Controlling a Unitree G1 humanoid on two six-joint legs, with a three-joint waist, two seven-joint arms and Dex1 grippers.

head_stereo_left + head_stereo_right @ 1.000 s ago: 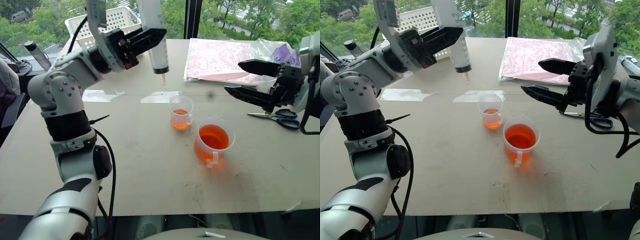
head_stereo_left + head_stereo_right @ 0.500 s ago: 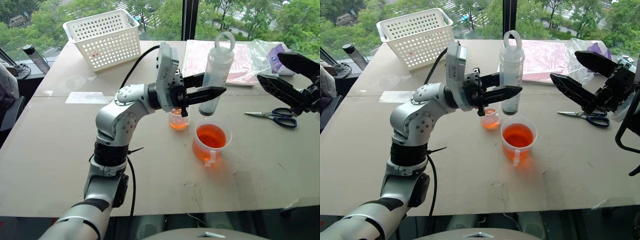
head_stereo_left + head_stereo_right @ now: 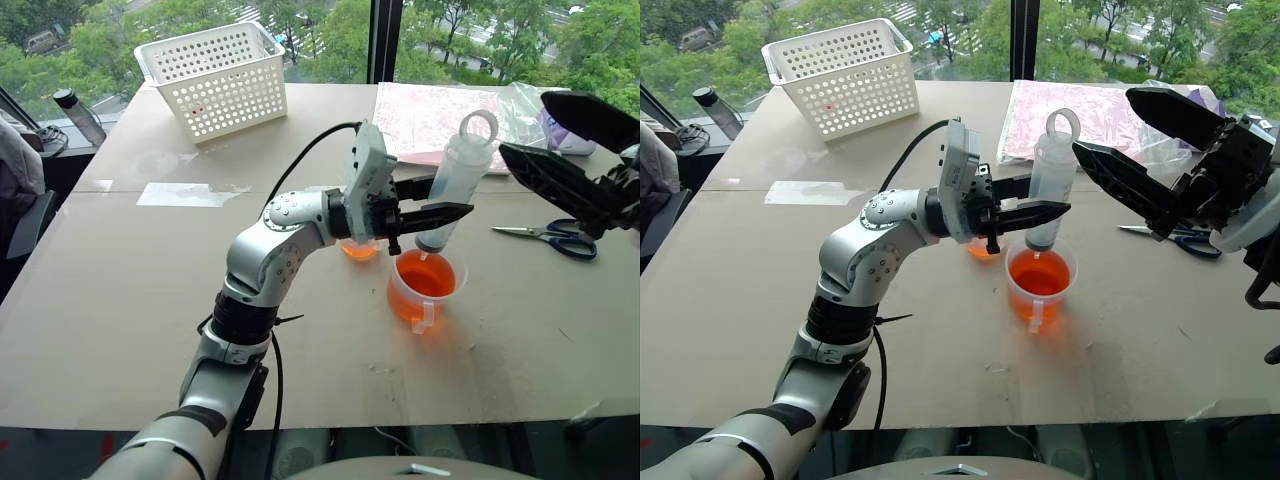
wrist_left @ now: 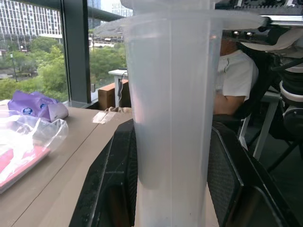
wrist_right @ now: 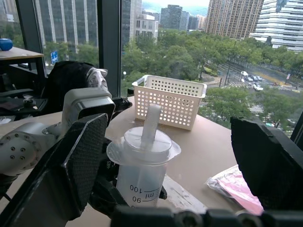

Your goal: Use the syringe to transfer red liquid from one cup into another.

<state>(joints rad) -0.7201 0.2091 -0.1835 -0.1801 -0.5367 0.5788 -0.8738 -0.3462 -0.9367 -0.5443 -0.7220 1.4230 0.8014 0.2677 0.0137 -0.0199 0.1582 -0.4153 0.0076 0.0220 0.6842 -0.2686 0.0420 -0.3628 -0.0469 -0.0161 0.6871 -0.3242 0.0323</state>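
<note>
While the syringe (image 3: pixel 447 198) is tilting over the beaker (image 3: pixel 427 290), tip just above the red liquid (image 3: pixel 428 277), a slanted plunge is risking a knock on the rim and a spill. The left gripper (image 3: pixel 430 213) is clamping its barrel, arm reaching rightward; the right gripper (image 3: pixel 548 150) is hovering spread wide near the plunger ring.

The syringe (image 5: pixel 142 165) has marks on its clear tube: the numbers 100 and 90, and the letters "ml".
</note>
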